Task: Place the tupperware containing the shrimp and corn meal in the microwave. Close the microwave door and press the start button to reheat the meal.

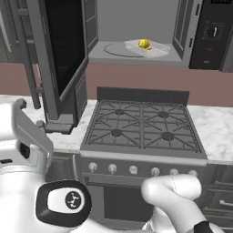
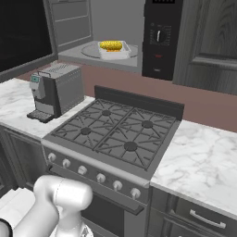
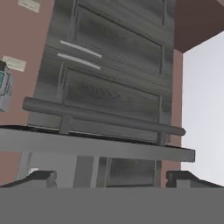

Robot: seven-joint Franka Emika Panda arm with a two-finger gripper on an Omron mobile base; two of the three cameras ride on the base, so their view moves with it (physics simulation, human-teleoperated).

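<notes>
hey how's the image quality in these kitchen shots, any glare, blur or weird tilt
Left base view: flat, even rendered light, no glare on the open microwave door, slightly soft edges. Right base view: sharp enough to read the shrimp and corn meal in the tupperware. Hand view: rolled and tilted, cabinet panels skewed, open pincer fingertips dark at the bottom.

My left base view cuts the microwave door (image 1: 61, 54) off at the top edge; the shrimp and corn meal (image 1: 144, 44) is too small to tell shrimp from corn.
</notes>
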